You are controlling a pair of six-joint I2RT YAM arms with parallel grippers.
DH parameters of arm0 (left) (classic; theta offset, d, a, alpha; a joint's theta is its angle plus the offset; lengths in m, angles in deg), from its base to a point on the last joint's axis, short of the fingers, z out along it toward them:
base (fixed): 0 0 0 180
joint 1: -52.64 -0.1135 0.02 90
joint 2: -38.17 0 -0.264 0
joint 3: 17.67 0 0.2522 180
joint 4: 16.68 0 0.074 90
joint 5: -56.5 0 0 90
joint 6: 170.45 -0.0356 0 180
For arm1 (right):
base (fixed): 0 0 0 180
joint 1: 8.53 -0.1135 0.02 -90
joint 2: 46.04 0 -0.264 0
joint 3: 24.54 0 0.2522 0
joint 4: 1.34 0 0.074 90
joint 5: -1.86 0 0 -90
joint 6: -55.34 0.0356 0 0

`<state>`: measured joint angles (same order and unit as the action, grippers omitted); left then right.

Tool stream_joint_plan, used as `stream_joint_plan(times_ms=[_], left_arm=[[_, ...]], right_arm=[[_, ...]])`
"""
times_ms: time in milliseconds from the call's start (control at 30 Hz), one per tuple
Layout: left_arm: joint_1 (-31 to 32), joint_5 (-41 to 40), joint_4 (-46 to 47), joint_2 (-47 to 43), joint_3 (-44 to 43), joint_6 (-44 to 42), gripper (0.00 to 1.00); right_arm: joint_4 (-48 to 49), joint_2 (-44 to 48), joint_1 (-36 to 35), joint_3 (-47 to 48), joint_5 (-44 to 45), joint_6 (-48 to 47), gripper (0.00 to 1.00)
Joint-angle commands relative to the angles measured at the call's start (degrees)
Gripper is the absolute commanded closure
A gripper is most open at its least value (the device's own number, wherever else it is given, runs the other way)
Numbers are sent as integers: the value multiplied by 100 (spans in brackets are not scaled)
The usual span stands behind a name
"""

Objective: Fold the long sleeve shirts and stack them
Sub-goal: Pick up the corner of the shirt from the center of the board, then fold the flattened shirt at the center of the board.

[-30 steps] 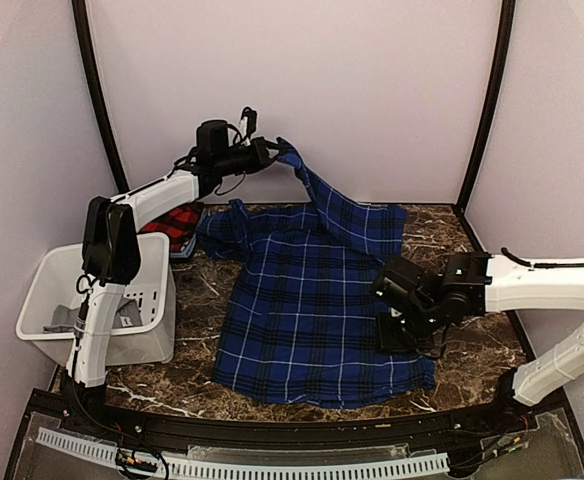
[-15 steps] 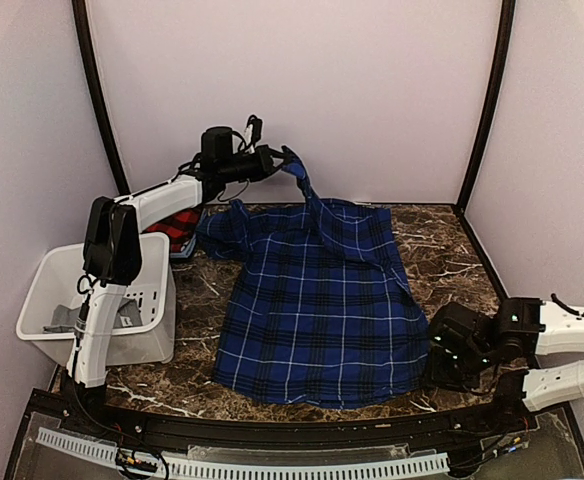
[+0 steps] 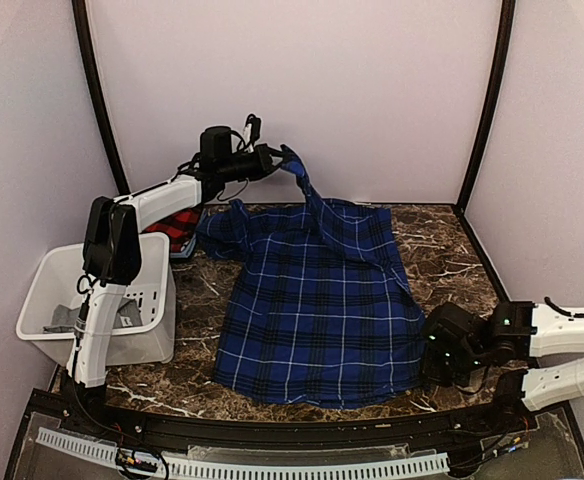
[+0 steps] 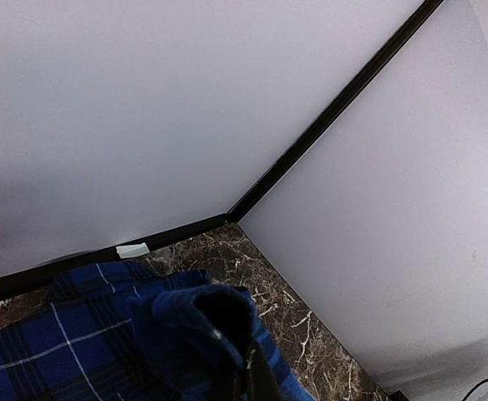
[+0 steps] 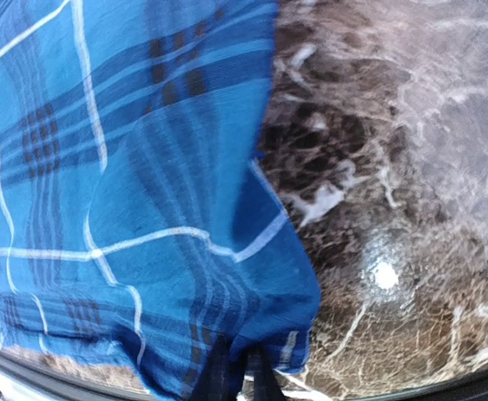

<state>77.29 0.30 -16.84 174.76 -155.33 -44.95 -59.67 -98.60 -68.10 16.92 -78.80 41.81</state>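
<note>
Top external view shows you the blue shirt (image 3: 312, 310) lying flat in the middle of the table (image 3: 452, 250), with its bottom edge close to the near rim. The left gripper (image 3: 277, 158) is up high by the back wall, closed tight on the end of one sleeve (image 3: 317, 205), and the sleeve hangs down from it to the far right part of the shirt. The right gripper (image 3: 427, 350) sits low at the shirt's near right corner. In the right wrist view its fingers (image 5: 219, 376) are almost together, with the hem of the blue shirt (image 5: 144, 209) pinched between them, and bare table (image 5: 378, 167) runs off to the right of that edge. In the left wrist view you see bunched blue cloth (image 4: 102, 326) right at the gripper, and the corner of the two walls behind it. The red-and-black shirt (image 3: 177, 225) lies at the far left of the table, half hidden behind the left arm. A white bin (image 3: 47, 290) fills the near left side, just beside the shirt's left edge. The most open room is the bare strip on the right, between the shirt's right edge and the right wall.
</note>
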Motion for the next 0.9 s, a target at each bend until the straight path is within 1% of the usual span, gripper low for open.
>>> stream_joint_plan(times_ms=[0,167,367,600,867], left_arm=[[-3,-27,268,-362,-22,35,100],[-3,-99,283,-362,-261,-20,100],[-48,-247,233,-360,-581,-115,100],[-229,-195,70,-405,-728,-148,100],[-696,-167,-218,-557,-807,-309,100]], right_arm=[[122,-186,18,137,125,-166,100],[-164,-536,-79,745,119,-573,100],[-371,-1364,-341,1623,54,-994,100],[-39,-2215,-527,2360,-281,-1480,100],[1004,-3350,-573,2913,-1051,-2242,100]])
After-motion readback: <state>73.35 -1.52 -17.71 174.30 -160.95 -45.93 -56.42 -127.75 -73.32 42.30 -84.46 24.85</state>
